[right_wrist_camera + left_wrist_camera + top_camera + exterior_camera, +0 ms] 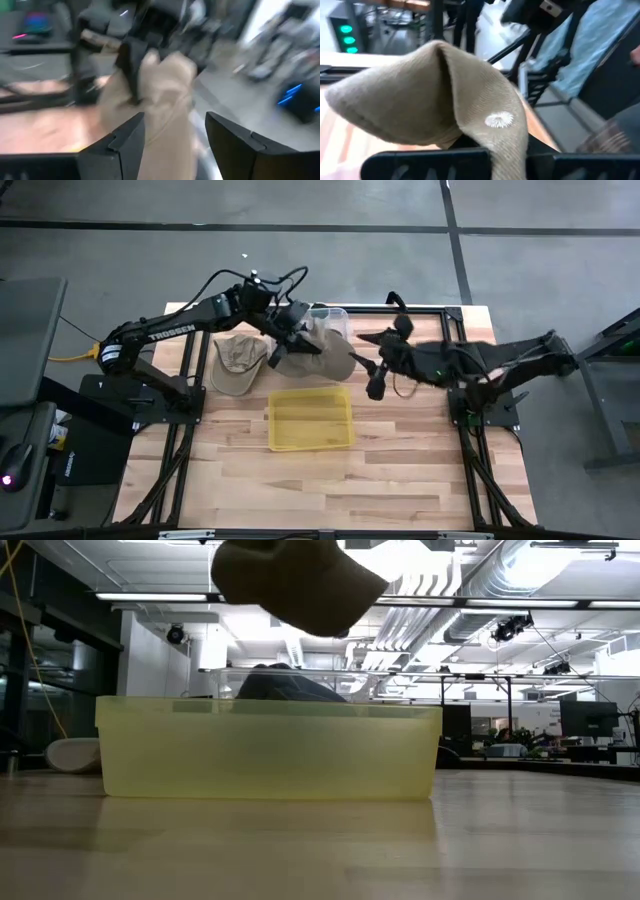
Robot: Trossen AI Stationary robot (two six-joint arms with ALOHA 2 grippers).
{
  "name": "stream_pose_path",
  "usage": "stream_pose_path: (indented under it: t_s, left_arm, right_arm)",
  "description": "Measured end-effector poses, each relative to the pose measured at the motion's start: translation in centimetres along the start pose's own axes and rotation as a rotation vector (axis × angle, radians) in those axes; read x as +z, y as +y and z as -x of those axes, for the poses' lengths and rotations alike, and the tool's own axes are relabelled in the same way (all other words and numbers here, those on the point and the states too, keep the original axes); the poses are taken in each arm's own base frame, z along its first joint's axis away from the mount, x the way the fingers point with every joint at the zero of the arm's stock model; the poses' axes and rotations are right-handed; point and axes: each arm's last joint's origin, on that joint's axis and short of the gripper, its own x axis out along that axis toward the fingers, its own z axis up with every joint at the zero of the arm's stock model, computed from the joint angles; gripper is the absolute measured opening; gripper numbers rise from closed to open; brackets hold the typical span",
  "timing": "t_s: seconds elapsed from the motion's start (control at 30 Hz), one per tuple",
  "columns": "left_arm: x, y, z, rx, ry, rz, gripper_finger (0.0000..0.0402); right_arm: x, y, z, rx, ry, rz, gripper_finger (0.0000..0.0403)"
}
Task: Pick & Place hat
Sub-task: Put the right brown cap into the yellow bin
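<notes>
Hat point(318, 343) was what you had in the air at this moment: a tan cloth one, pinched by the left gripper point(292, 332) above the table's far side, beyond the yellow bin point(311, 418). In your left wrist view the fabric point(430, 95) folded and draped straight out from between the closed fingers, so that grip looked firm. From table height the hat point(297, 582) hung well above the bin's near wall point(268, 755), clear of it.

The relation you needed to watch was between the hat and the right gripper point(376, 383). That gripper sat just to the right of the dangling cloth, fingers half open and holding nothing; in its own wrist view the hat point(165, 95) lay dead ahead, lined up with the gap between its two open fingers point(112, 145). The hat's long axis ran downward from the left gripper, roughly across the right arm's line of approach. Both arms were close, but only your left one had contact.

A second tan hat point(238, 364) lay flat on the wood to the left of the bin, and a clear container point(335, 315) stood at the far edge behind the held one.

To my eye the bin lay nearer you than the hat, so any drop would have needed a move toward the table's middle first.
</notes>
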Motion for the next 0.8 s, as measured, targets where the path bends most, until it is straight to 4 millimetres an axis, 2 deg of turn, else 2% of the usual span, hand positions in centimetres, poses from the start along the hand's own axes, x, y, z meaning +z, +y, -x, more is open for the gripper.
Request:
stream_pose_path:
  t_s: [0.23, 0.53, 0.67, 0.8]
  left_arm:
    - [0.3, -1.1, -0.5, 0.025, 0.048, -0.079, 0.0]
    - [-0.1, -1.3, -0.6, 0.045, 0.085, -0.066, 0.0]
    - [-0.1, -1.3, -0.6, 0.046, 0.084, -0.067, 0.0]
    - [-0.1, -1.3, -0.6, 0.046, 0.083, -0.067, 0.0]
  right_arm:
    - [-1.4, -3.4, -2.4, 0.222, 0.171, -0.139, 0.0205]
    - [-2.0, -7.6, -4.3, 0.399, 0.237, -0.257, 0.0234]
    - [-3.0, -9.3, -5.2, 0.473, 0.314, -0.318, 0.0248]
    - [-4.3, -10.4, -6.9, 0.532, 0.382, -0.33, 0.0259]
